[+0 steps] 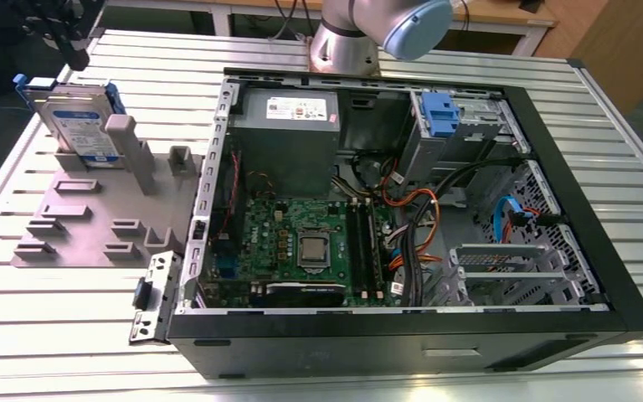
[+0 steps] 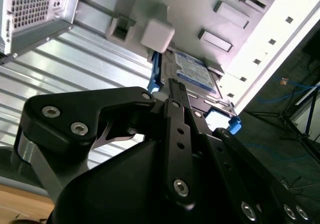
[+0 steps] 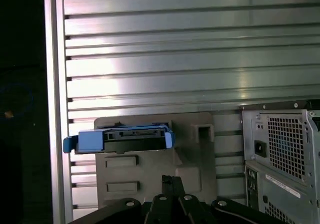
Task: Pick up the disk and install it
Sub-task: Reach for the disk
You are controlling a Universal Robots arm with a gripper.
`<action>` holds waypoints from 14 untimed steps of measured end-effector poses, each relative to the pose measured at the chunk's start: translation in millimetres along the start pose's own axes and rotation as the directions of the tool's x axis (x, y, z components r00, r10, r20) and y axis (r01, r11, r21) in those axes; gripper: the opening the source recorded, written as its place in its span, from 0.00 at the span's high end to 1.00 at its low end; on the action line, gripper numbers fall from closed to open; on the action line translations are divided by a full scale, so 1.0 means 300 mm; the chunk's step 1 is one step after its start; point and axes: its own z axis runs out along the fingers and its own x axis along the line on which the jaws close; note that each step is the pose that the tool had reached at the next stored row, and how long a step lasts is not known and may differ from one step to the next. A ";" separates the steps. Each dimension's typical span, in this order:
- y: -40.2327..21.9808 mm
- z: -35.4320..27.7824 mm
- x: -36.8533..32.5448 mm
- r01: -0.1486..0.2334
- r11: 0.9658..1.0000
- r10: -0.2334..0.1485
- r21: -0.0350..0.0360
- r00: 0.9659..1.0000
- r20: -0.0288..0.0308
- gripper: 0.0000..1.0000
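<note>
Exterior view first: in the upper left of the frame we have the disk (image 1: pixel 76 119) standing on edge in a grey holder (image 1: pixel 81 219) on the slatted table (image 1: pixel 64 343). The gripper (image 1: pixel 76 60) hangs just above the disk, apart from it. The open computer case (image 1: pixel 635 311) takes the frame's middle and right, with the grey power supply (image 1: pixel 288 126) at its top and the green circuit board (image 1: pixel 299 243) below that.

Over to the second wrist view: we look past the gripper (image 2: pixel 172 84) at the disk (image 2: pixel 195 70), label showing, blue rails at its edges, seated in the holder (image 2: pixel 200 9).

First wrist view now: the gripper (image 3: pixel 171 180) has its fingers pressed together, pinching nothing. Beyond them the disk (image 3: pixel 131 137) sits edge-on in the holder (image 3: pixel 192 151), with the case (image 3: pixel 280 154) beside it.
</note>
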 end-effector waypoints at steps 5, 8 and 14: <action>0.019 0.011 0.055 0.000 1.000 0.000 0.000 1.000 -0.001 0.89; 0.020 0.011 0.059 0.000 1.000 0.000 0.000 1.000 -0.001 0.89; 0.020 0.011 0.060 0.000 1.000 0.000 0.000 1.000 -0.003 0.89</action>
